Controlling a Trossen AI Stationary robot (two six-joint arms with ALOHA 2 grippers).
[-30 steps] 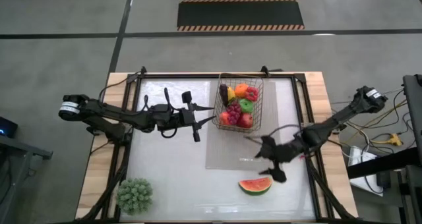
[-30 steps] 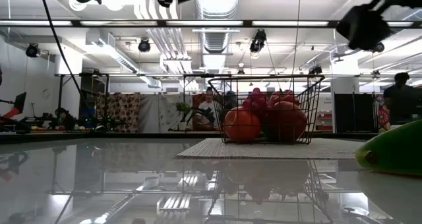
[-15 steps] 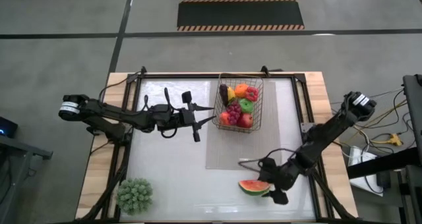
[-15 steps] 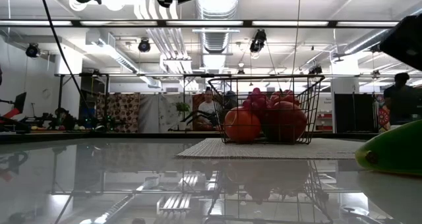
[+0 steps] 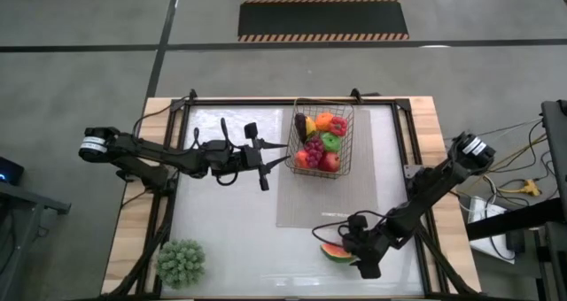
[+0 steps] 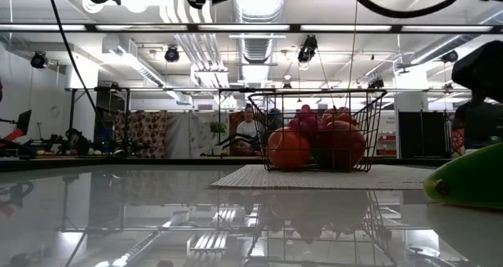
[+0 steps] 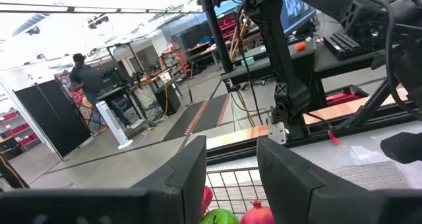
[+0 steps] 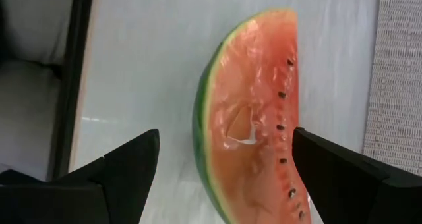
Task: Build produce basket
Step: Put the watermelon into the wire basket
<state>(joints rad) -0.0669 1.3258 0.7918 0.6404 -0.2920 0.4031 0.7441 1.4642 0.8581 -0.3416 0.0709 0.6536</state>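
The black wire basket [image 5: 296,140] stands on the far part of the grey mat [image 5: 306,204] and holds several toy fruits [image 5: 320,145]; in the low view its wall [image 6: 369,114] shows with red fruits inside. A watermelon slice [image 5: 332,252] lies flat on the table near the front right, red face up [image 8: 254,118]; its green rind shows in the low view [image 6: 468,181]. My right gripper [image 5: 348,248] is open just above it, one finger on each side [image 8: 227,178]. My left gripper [image 5: 271,164] hovers open left of the basket [image 7: 231,178].
A green leafy ball [image 5: 181,262] sits at the table's near left corner. Dark frame rails [image 5: 400,142] run along the table's sides. A person [image 6: 250,133] sits in the room behind the basket; bare white tabletop lies left of the mat.
My right gripper has moved toward the table's near edge, coming down over the watermelon slice, with its open fingers now on either side of it. The slice has stayed where it was.
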